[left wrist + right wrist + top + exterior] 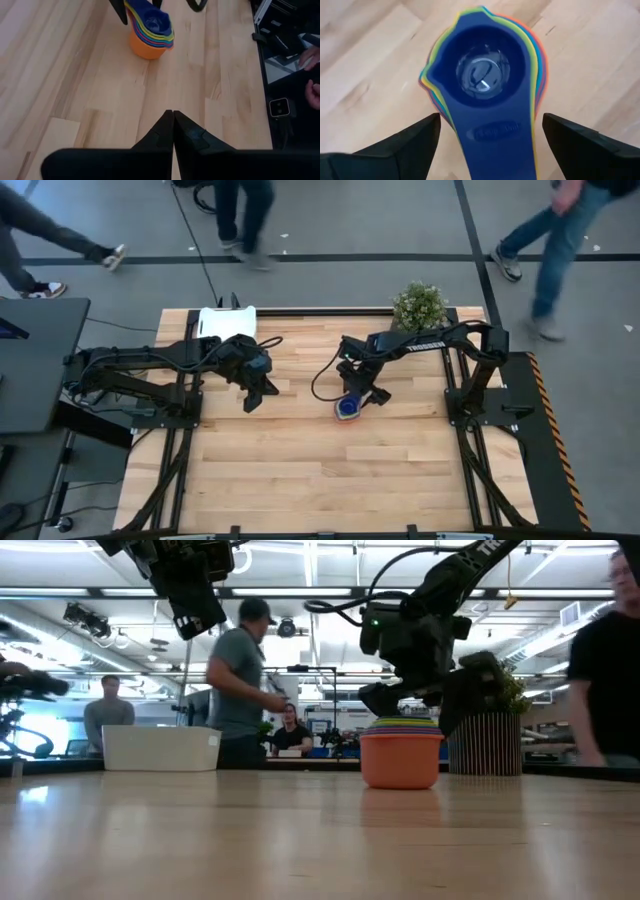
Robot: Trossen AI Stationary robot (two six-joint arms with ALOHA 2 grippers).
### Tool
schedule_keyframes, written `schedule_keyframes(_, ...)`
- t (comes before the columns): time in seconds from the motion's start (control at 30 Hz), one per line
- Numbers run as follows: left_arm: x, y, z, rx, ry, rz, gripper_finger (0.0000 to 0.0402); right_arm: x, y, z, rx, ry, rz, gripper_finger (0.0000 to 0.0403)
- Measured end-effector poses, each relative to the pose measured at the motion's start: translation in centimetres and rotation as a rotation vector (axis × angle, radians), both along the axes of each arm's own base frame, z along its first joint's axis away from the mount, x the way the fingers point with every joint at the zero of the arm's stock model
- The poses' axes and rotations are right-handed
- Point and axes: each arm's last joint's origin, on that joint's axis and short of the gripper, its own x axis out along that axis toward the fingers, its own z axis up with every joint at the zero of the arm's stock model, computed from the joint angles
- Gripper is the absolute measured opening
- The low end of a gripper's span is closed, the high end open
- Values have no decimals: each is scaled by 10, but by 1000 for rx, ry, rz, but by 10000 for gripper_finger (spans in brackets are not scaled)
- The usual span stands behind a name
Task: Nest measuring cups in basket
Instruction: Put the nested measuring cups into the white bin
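Wooden surface (330, 470) bare across its near half. White basket (226, 321) at the far left edge, partly hidden under the left arm. Left end effector (173, 131) raised, fingers pressed closed on nothing. Right end effector (490, 132) spread open, straddling the nested measuring cups (401, 750) mid-surface, well apart from the basket. Only orange outer cup and dark blue top cup (485, 75) clearly told apart; others seen merely as thin coloured rims.

place: robotics lab, probably | signs: open hall with ceiling strip lights (320, 590) | people (240, 680) walking by | taped floor lines (330, 258) | wooden tabletop (330, 470) on frame
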Motion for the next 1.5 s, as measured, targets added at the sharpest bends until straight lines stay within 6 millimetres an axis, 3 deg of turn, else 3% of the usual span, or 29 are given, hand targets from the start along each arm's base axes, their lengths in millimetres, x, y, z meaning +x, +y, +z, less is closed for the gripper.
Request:
schedule_keyframes(0.3,0,0,0,1,-7,0,14,8,0,2,-46,-59,-45,355)
schedule_keyframes(1.5,1,0,1,1,-8,0,14,11,-1,3,-40,-73,-84,354)
